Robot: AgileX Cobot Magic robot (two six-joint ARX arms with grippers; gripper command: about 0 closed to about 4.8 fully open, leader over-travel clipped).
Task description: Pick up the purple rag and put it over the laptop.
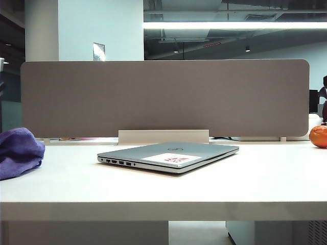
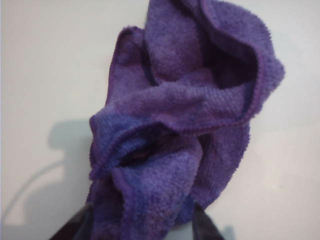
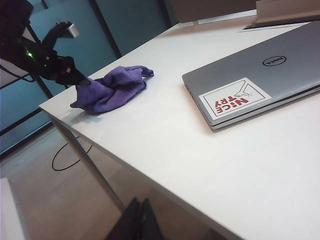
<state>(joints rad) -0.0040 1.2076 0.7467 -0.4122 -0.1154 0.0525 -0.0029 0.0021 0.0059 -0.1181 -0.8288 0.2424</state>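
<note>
- The purple rag (image 1: 18,150) lies crumpled in a loose heap on the white table (image 1: 245,178), well off to the side of the laptop (image 1: 168,157), near the table's corner and edge.
- The laptop is shut and flat, with the white-and-red sticker (image 3: 234,97) on its lid and nothing on it yet.
- The left gripper (image 3: 82,86) is down at the rag's near end; from its own camera, its two dark fingers (image 2: 75,227) stand either side of a fold, spread fairly wide with cloth between them. I cannot tell whether they are pressing the cloth or just straddling it.
- The right gripper (image 3: 136,220) hangs off the table's edge, well away from the laptop, its fingers (image 3: 147,222) drawn together with nothing between them.
- The rag looks like fuzzy terry cloth: light, limp and easy to bunch. It should not slip out of a pinch, but it will sag and trail from wherever it is held.
- My guess is that the raised ridge of folds nearest the left gripper is the best place to take hold; a pinch through several layers would lift the whole heap together.
- An orange (image 1: 319,136) sits far on the laptop's other side, out of the way.
</note>
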